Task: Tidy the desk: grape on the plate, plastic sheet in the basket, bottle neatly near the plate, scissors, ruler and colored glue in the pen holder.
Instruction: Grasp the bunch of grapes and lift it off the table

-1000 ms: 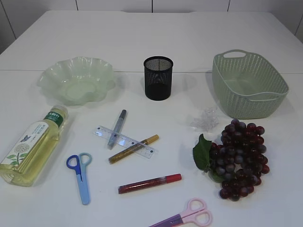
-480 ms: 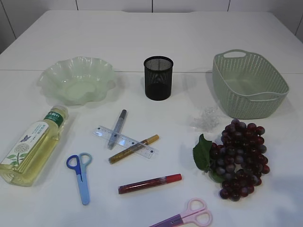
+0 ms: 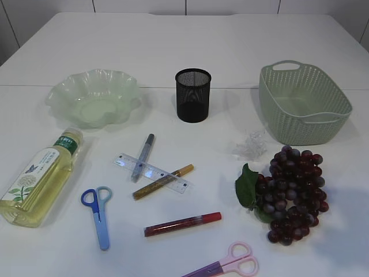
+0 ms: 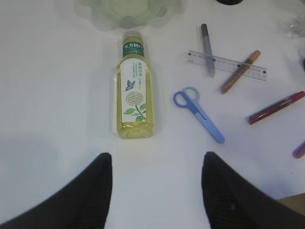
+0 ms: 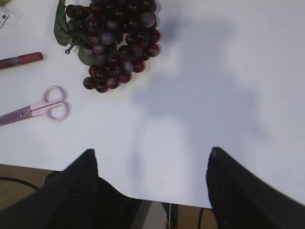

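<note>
White table (image 3: pixel 173 46), nothing tidied yet. Green wavy plate (image 3: pixel 93 97) at 10 o'clock of the table, empty; black mesh pen holder (image 3: pixel 192 95) upright at 12 o'clock, green basket (image 3: pixel 302 104) at 2 o'clock, empty. Bottle (image 3: pixel 39 176) of yellow liquid lies on its side at 8 o'clock, cap toward the plate, near it but apart. Clear ruler (image 3: pixel 151 172) at center, grey glue pen (image 3: pixel 142 156) and gold glue pen (image 3: pixel 162 182) lying across it; red glue pen (image 3: pixel 181 224) at 6 o'clock of the ruler, apart. Blue scissors (image 3: pixel 98 214) at 7 o'clock between bottle and red pen, pink scissors (image 3: pixel 228 262) at 5 o'clock by the near edge. Crumpled plastic sheet (image 3: pixel 250 145) on the table just outside the basket at its 7 o'clock. Grape bunch (image 3: pixel 288 193) with leaf at 4 o'clock, just below the sheet. Left gripper (image 4: pixel 155 191) jaws apart, holding nothing, hovering over bare table at 6 o'clock of the bottle. Right gripper (image 5: pixel 150 183) jaws wide apart, empty, over the near table edge at 5 o'clock of the grapes
</note>
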